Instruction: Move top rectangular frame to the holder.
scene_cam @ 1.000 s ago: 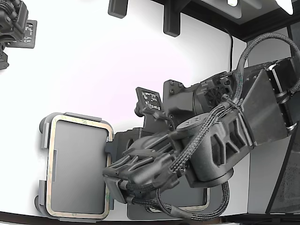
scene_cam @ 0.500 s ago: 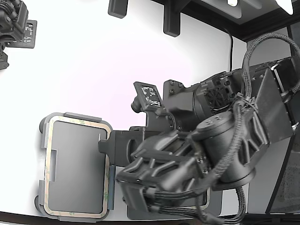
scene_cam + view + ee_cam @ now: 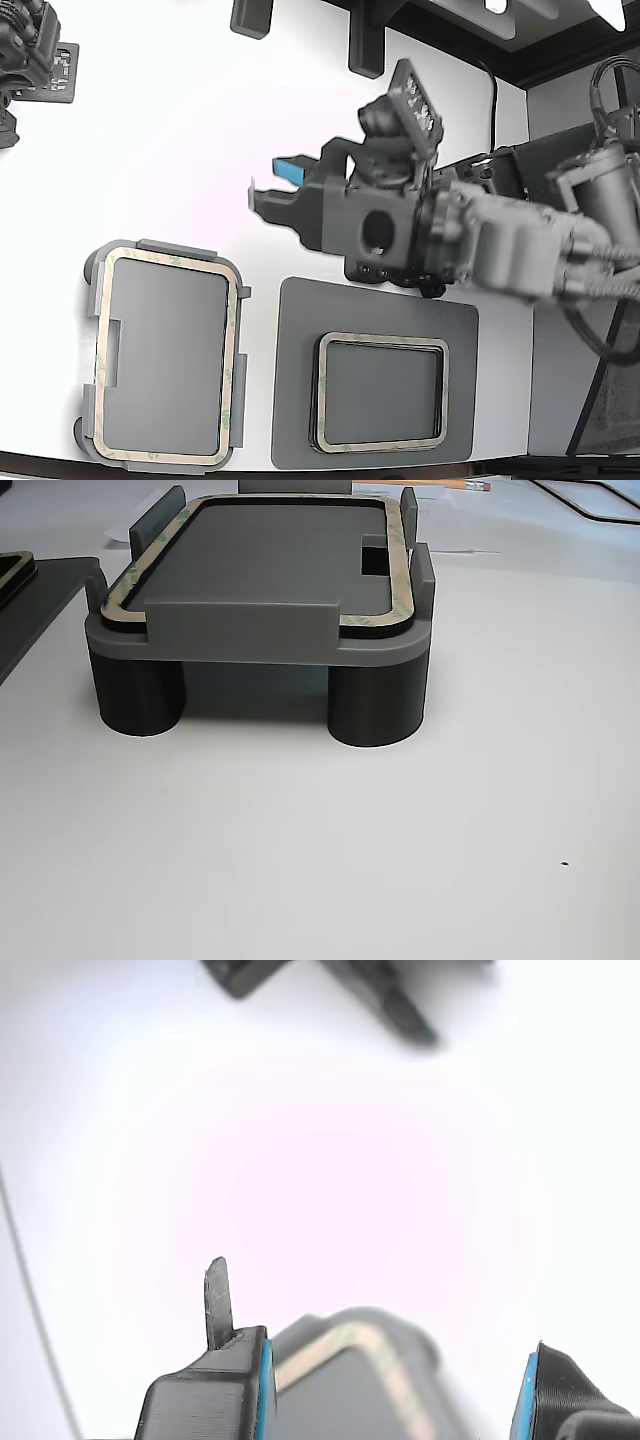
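Note:
The top rectangular frame, beige-tan with green flecks, lies flat inside the light grey holder at the exterior view's lower left. The other view shows it seated between the raised tabs of the holder, its tan face level. My gripper is open and empty. It hangs in the air above and to the right of the holder in the exterior view, well apart from it. In the wrist view its blue-padded fingers stand wide apart, with the holder and frame blurred below.
A darker grey flat mat lies right of the holder in the exterior view, with another like frame on it. Its edge shows in the other view. A second arm sits at the far upper left. Dark posts stand at the back.
My arm has lifted off the holder's right edge and swung up and to the right in the exterior view. The frame stays in the holder. The mat and its frame are now uncovered.

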You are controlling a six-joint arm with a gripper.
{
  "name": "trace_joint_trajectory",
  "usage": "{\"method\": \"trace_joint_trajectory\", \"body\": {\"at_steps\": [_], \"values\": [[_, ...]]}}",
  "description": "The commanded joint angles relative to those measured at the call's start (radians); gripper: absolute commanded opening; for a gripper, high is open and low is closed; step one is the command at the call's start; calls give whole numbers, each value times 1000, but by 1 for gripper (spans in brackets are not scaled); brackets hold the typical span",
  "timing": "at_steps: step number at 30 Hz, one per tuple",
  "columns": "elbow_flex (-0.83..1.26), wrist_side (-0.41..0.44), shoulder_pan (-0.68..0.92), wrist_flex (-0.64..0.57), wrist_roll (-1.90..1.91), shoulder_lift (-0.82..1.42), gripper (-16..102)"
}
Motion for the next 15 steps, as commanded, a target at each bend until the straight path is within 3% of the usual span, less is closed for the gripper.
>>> {"method": "trace_joint_trajectory", "body": {"at_steps": [1, 7, 15], "values": [[238, -193, -173, -57, -601, 362, 100], [603, -327, -347, -196, -822, 733, 100], [779, -345, -356, -163, -816, 861, 100]]}}
